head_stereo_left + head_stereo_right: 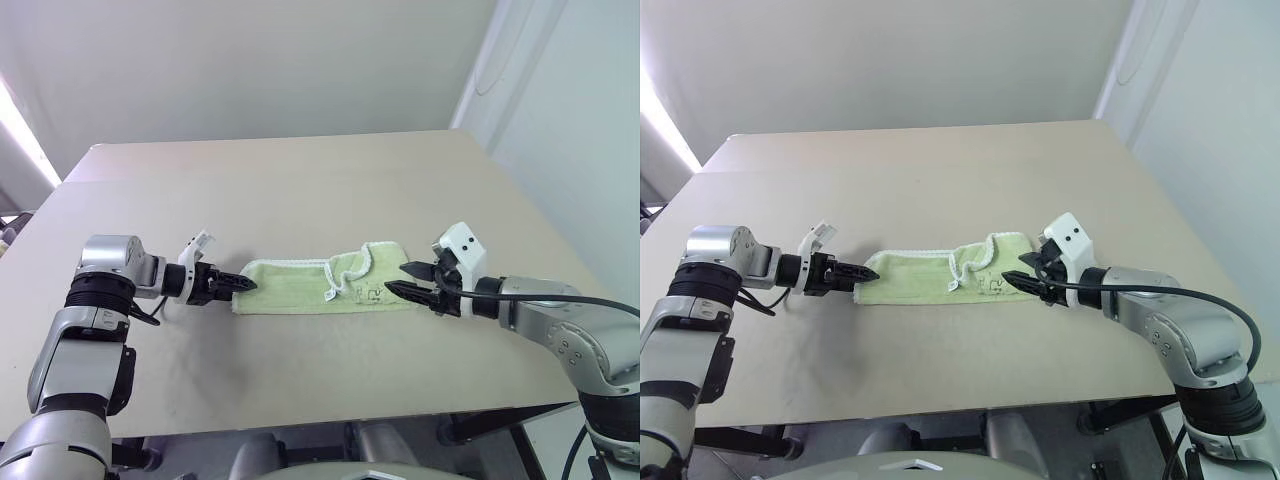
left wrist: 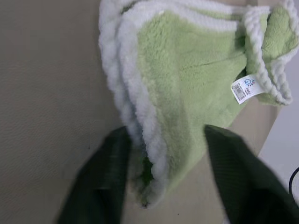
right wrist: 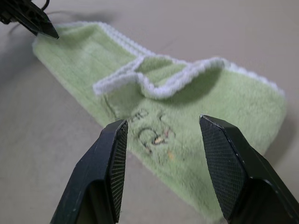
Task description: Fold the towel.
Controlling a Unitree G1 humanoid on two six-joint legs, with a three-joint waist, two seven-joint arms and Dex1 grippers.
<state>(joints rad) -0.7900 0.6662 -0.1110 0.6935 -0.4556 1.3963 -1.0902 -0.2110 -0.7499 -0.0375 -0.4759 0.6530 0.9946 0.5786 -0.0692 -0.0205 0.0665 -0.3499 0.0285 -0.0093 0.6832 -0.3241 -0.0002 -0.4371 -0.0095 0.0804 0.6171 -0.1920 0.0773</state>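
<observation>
Towel cloth, soft and light yellow-green with white stitched edging (image 1: 300, 285), lies as a long narrow folded strip across the near middle of the flat beige desk (image 1: 300, 180), with a small white label and a dark embroidered mark toward its right part, where one edged corner is turned over. At the strip's left end, the left end effector (image 1: 243, 285) has its two black fingers (image 2: 100, 186) set on either side of the layered white-trimmed edge, narrowed around it; whether they press the cloth firmly I cannot tell. At the opposite end, the right end effector (image 1: 400, 279) points at the towel near the embroidered mark, its black textured fingers (image 3: 114, 158) moderately parted with nothing between them, just off the cloth.
</observation>
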